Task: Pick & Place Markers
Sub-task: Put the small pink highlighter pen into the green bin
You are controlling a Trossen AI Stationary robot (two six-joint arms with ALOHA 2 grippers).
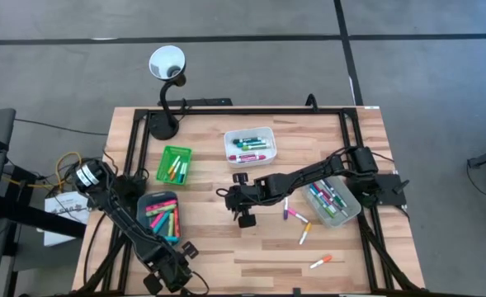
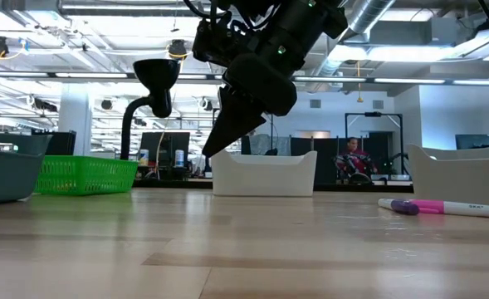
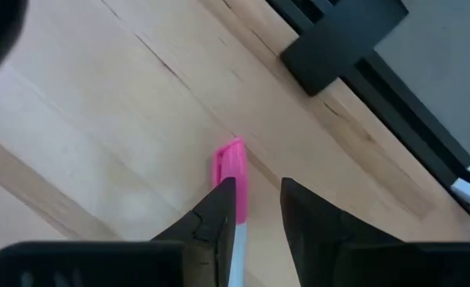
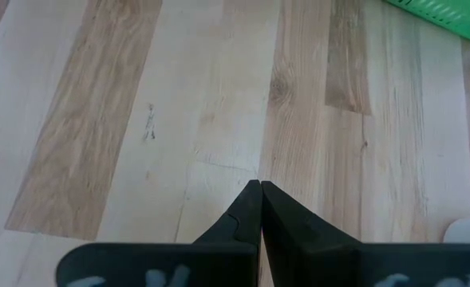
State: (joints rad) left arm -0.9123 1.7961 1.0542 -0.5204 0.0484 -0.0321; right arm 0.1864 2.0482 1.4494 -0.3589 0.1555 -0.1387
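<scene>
Here the left gripper [image 3: 254, 209] held narrow jaws part open over a pink-capped marker [image 3: 231, 171], cap jutting past the tips; the right gripper [image 4: 260, 191] was closed, empty.

Open-plan lab-office around me, exposed ceiling ducts [image 2: 369, 17], strip lights, monitors [image 2: 165, 149], a seated person [image 2: 354, 158], my framed wooden table [image 1: 226, 247]

Pink-capped marker [image 3: 231, 171] under left gripper [image 3: 258, 209]; loose markers [image 1: 296, 216] flat on table; others lying in trays.
</scene>
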